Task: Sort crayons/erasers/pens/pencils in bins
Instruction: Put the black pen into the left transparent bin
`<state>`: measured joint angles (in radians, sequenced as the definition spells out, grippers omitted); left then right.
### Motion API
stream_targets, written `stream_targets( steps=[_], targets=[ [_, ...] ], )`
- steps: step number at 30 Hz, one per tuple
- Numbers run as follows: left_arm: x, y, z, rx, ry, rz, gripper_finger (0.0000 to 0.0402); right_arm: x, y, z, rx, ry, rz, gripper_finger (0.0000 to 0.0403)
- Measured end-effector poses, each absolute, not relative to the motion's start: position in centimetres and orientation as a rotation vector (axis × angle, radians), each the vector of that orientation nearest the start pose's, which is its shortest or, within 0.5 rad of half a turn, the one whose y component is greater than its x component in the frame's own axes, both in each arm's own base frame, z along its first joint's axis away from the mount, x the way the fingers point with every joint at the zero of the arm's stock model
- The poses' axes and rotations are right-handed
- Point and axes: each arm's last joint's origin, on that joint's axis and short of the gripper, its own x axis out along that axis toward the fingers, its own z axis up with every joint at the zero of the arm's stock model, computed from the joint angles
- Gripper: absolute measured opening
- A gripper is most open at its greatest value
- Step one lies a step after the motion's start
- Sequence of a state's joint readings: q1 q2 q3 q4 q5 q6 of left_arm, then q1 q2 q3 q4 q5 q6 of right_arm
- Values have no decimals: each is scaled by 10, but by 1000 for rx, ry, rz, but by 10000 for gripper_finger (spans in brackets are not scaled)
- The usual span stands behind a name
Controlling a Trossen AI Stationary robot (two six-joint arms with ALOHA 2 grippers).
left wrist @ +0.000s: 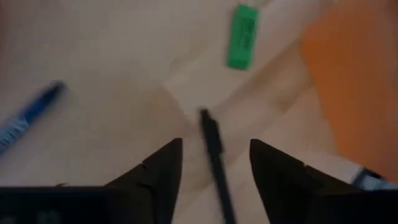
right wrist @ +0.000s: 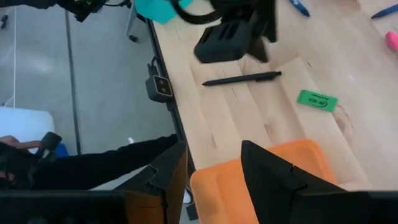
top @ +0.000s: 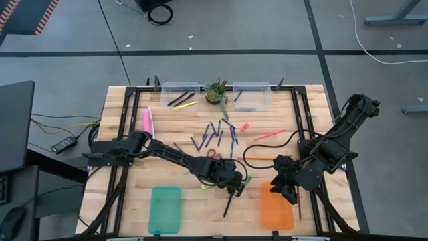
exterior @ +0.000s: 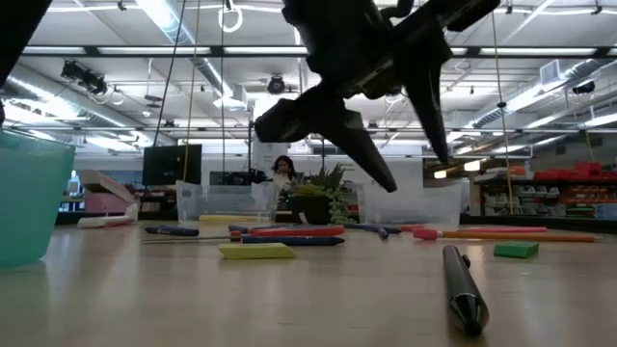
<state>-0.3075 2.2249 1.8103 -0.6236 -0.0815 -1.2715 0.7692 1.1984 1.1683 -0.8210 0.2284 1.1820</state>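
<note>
Between my left gripper [left wrist: 213,163] jaws, spread wide and gripping nothing: slim black pen [left wrist: 214,155] on table; right gripper [right wrist: 214,165] open, empty.

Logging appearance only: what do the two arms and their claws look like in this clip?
Both arms are dark, nearly black, jointed links with black cables looping alongside. The left claw and right claw each end in two dark, wedge-shaped fingers tapering to points. No coloured markings or labels show on the arms themselves.
</note>
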Motion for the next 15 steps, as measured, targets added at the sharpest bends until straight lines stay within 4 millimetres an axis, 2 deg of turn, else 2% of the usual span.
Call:
stream_targets(
  steps=[3,6,15],
  targets=[
    [457,-145,182,-954,987,460,224,173,158,330,683,922,-1,158],
    [457,-145,181,-951,976,481,229,173,157,330,678,909,-13,158],
    [459,-155,164,-923,1000,460,189,173,157,330,680,905,-16,158]
  ],
)
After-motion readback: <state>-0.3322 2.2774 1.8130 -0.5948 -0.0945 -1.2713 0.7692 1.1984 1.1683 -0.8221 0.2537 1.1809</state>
